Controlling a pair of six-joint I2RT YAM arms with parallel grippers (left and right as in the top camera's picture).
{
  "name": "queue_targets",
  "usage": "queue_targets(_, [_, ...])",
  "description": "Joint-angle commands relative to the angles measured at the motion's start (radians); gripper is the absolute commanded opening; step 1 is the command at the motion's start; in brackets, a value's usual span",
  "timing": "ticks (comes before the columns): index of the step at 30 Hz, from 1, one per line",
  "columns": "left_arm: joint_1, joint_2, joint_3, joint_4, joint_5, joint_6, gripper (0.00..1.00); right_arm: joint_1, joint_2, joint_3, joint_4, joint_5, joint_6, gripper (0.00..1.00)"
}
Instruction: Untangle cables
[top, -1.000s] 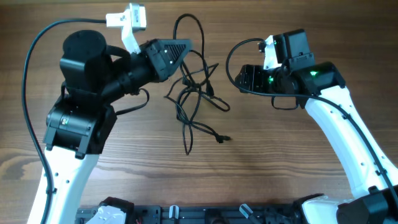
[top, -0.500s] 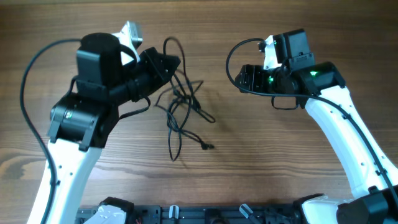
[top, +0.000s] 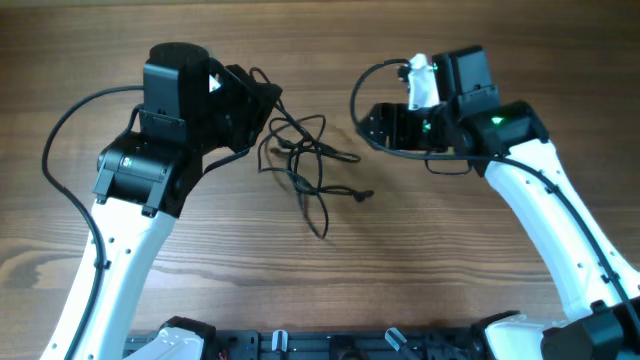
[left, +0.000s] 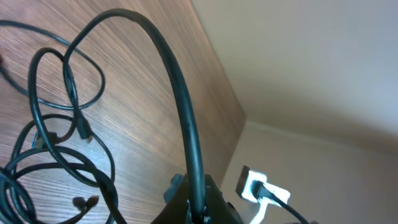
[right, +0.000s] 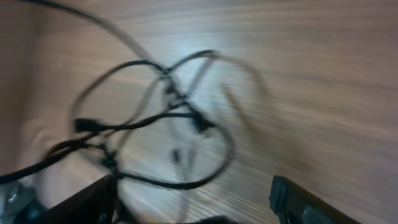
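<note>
Wood-grain desk fills the overhead view, with the left arm bent in from one side and the right arm from the other. Left claw is clamped shut on one strand of the cables, which hang in a loose tangle above the desk between both claws. Right claw stands wide open near the tangle's right side, holding nothing. One small plug hangs at the tangle's lower right edge.

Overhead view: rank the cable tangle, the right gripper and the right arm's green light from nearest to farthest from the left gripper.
1. cable tangle, just right of the left gripper, which pinches one strand.
2. right gripper, across the gap, open.
3. green light, farthest right, behind that gripper.
</note>
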Motion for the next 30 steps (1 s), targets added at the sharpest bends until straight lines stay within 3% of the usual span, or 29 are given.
queue_targets(1, [0.004, 0.008, 0.023, -0.011, -0.06, -0.019, 0.04, 0.023, 0.011, -0.008, 0.054, -0.209, -0.069, 0.79])
queue_targets(7, [0.005, 0.009, 0.023, -0.009, -0.068, -0.092, 0.04, 0.118, 0.011, -0.008, 0.085, -0.2, -0.133, 0.75])
queue_targets(11, [0.004, 0.009, 0.023, -0.006, -0.068, -0.125, 0.04, 0.158, 0.034, -0.008, 0.091, -0.137, -0.1, 0.72])
queue_targets(15, [0.004, 0.009, 0.023, 0.003, -0.067, -0.143, 0.04, 0.197, 0.116, -0.008, 0.132, -0.137, -0.055, 0.64])
queue_targets(19, [0.005, 0.009, 0.023, 0.003, -0.067, -0.143, 0.04, 0.207, 0.185, -0.008, 0.167, -0.064, 0.029, 0.45])
queue_targets(21, [0.005, 0.009, 0.023, 0.003, -0.068, -0.142, 0.04, 0.203, 0.192, -0.008, 0.171, 0.008, 0.066, 0.26])
queue_targets(25, [0.03, 0.008, 0.023, 0.013, -0.067, -0.142, 0.04, 0.173, 0.19, -0.008, 0.16, 0.122, 0.12, 0.05])
queue_targets(30, [0.1, -0.031, 0.023, 0.162, 0.015, -0.142, 0.04, 0.123, 0.19, -0.008, 0.095, 0.2, 0.151, 0.04])
